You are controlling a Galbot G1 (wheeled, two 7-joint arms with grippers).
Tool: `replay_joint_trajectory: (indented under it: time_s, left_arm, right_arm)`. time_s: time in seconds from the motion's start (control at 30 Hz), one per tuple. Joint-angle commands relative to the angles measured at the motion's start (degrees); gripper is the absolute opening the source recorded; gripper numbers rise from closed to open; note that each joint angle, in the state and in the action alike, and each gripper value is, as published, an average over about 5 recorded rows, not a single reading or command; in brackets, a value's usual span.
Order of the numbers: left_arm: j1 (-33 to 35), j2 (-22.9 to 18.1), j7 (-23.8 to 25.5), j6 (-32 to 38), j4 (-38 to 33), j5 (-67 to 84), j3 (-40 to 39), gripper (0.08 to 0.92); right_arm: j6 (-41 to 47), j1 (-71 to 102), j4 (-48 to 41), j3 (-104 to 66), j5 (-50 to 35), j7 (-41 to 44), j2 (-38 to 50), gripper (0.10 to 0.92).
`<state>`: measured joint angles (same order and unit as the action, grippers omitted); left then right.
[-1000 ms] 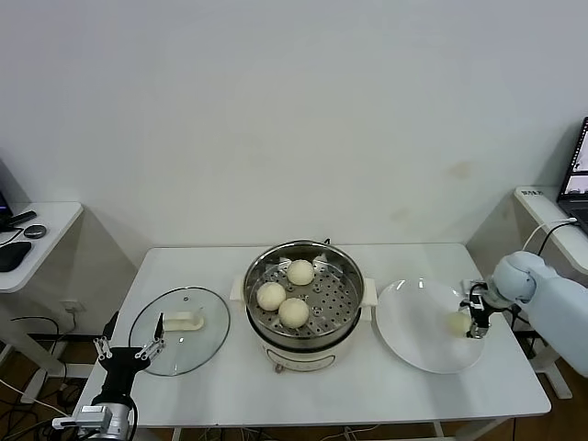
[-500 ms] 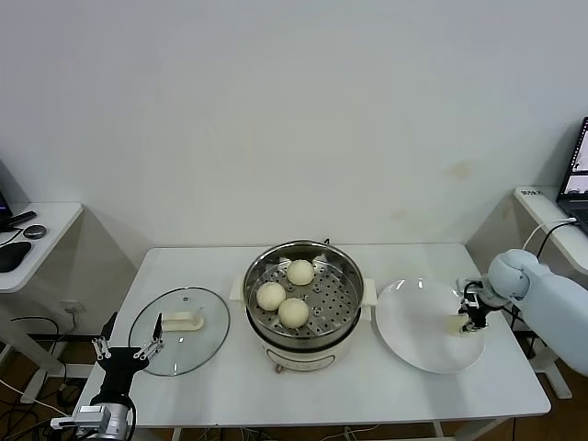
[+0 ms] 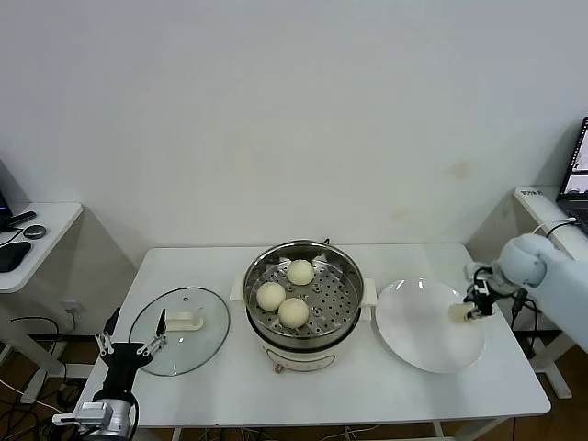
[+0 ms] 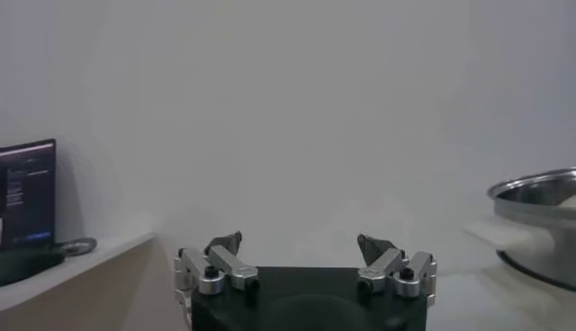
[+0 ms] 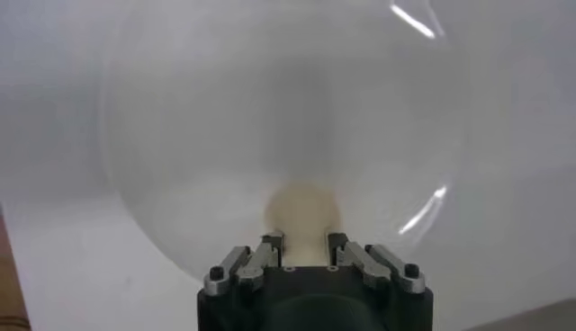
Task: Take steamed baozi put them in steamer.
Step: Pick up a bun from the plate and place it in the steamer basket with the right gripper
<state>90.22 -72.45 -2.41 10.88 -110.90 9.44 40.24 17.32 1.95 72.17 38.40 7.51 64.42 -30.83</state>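
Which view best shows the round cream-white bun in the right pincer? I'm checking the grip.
The right wrist view: the round cream-white bun sits between the closed right pincer. The head view shows it small; the left wrist view, nothing.

Looks like a lab or office test room: bare white wall point(image 3: 294, 110), 1 white table point(image 3: 230, 386), side desks with a laptop point(image 3: 577, 170) and cables.

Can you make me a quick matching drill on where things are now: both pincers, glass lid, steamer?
Things:
1. right pincer
2. left pincer
3. glass lid
4. steamer

States:
A. holds three baozi on its tray
B. shut on a baozi over the white plate
C. open, parked by the table's left front edge
D. lying flat on the table

Pairs: 1-B, 2-C, 3-D, 4-A
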Motion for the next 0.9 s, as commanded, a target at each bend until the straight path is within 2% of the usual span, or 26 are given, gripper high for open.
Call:
replay_joint_trajectory:
  time_s: [0.03, 0.23, 0.43, 0.6, 0.9]
  left_arm:
    - [-0.4, 0.2, 0.1, -0.4, -0.2, -0.1, -0.8, 0.823]
    - [-0.8, 0.3, 0.0, -0.5, -0.3, -0.1, -1.2, 0.823]
    - [-0.5, 0.0, 0.0, -0.3, -0.3, -0.3, -1.0, 0.823]
    - [-0.1, -0.3, -0.1, 0.0, -0.1, -0.5, -0.5, 0.823]
    - [0.2, -0.3, -0.2, 0.2, 0.2, -0.3, 0.8, 0.823]
  right_arm:
    - [8.1, -28.5, 14.9, 20.7, -21.4, -2.7, 3.4, 0.356]
    - [15.5, -45.7, 20.3, 33.2, -34.5, -7.1, -5.1, 0.357]
    - [20.9, -48.6, 21.4, 37.2, -42.2, -11.7, -15.5, 0.357]
    - [24.1, -44.4, 19.6, 37.3, -44.3, -15.3, -21.5, 0.357]
    - [24.4, -35.8, 13.5, 37.1, -40.6, -17.2, -27.7, 0.357]
